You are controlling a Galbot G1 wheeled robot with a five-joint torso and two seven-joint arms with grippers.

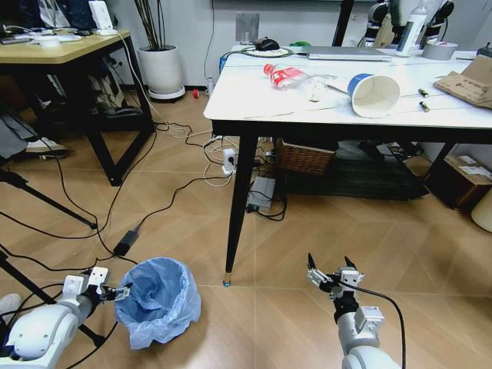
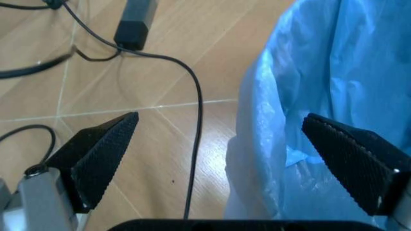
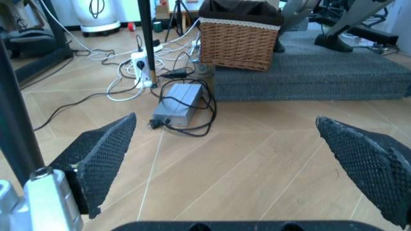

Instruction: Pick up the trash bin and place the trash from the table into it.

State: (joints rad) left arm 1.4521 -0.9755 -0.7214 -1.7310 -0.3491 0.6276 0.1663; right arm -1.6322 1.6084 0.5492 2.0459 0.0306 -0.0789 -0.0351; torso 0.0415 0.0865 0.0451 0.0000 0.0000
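Observation:
The trash bin (image 1: 157,300), lined with a crinkly light-blue bag (image 2: 321,86), stands on the floor left of the table leg (image 1: 238,207). My left gripper (image 1: 110,290) is open at the bin's left rim. In the left wrist view (image 2: 220,117) the bag's edge lies between the two fingers. My right gripper (image 1: 332,270) hangs open over bare floor right of that leg (image 3: 224,119). On the white table (image 1: 254,104) lie trash items: a crushed bottle (image 1: 288,75), a blue-and-white paper cup (image 1: 374,94), torn cardboard (image 1: 469,83) and a tissue (image 1: 314,91).
Cables (image 1: 154,207) and a power adapter (image 1: 125,242) trail across the floor by the bin. Tripod legs (image 1: 46,204) stand to the left. Under the table are a wicker basket (image 3: 241,33) and a grey box (image 3: 176,103). A laptop (image 1: 346,53) and tape roll (image 1: 440,51) sit at the table's back.

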